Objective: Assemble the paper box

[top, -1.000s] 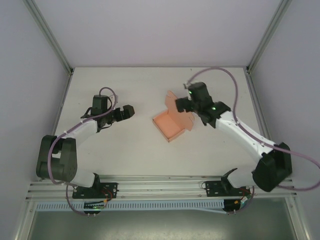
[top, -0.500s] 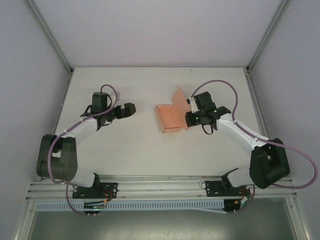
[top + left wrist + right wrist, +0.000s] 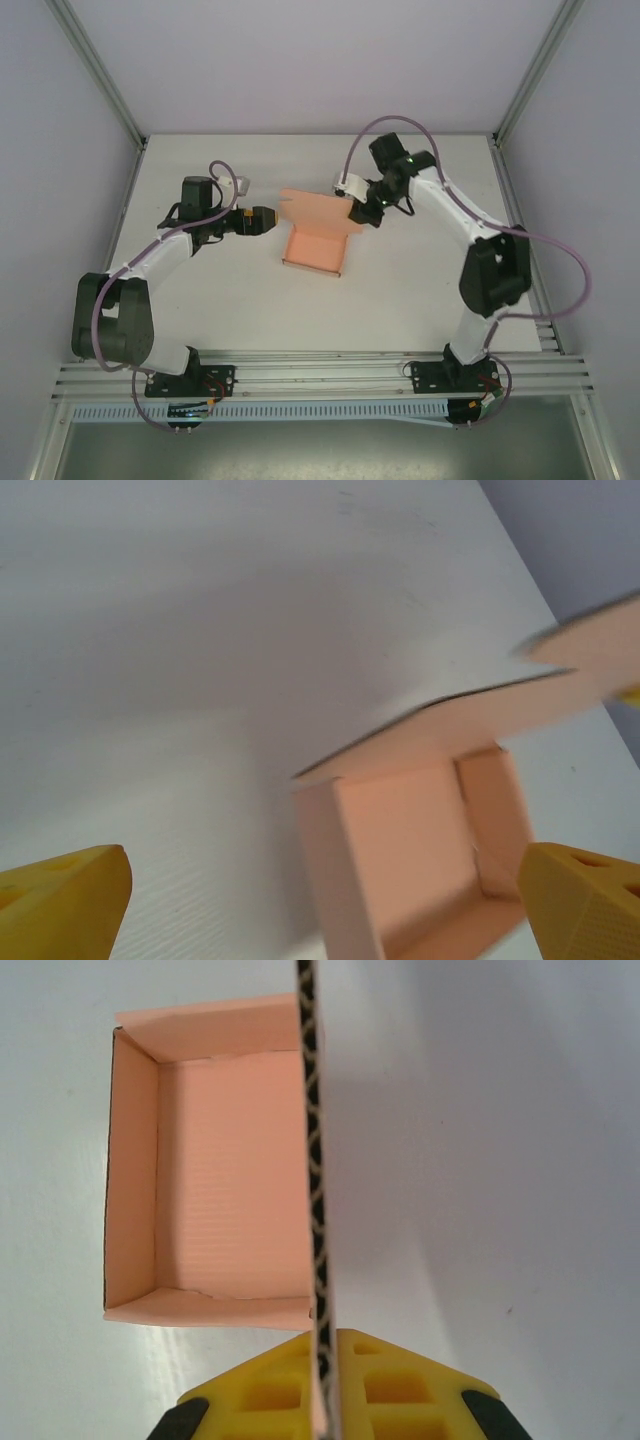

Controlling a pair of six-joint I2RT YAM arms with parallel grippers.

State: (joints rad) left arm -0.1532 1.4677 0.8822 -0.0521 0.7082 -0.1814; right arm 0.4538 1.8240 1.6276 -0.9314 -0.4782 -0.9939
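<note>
The salmon-pink thin cardboard paper box [image 3: 312,250] is resting on the white desk [image 3: 230,310], tray open upward, with 1 claw at either side. At the box's far right corner, its raised lid flap [image 3: 315,207] is being pinched by the right claw [image 3: 358,210], pressed together on the card. The left claw [image 3: 262,218] is being held spread wide just left of the box, holding nothing. For lid folding, judged the step in hand, the flap should be swung slowly about its crease while the tray is being steadied. The flap is being shown edge-on in the right wrist view, broad-faced from the top.
</note>
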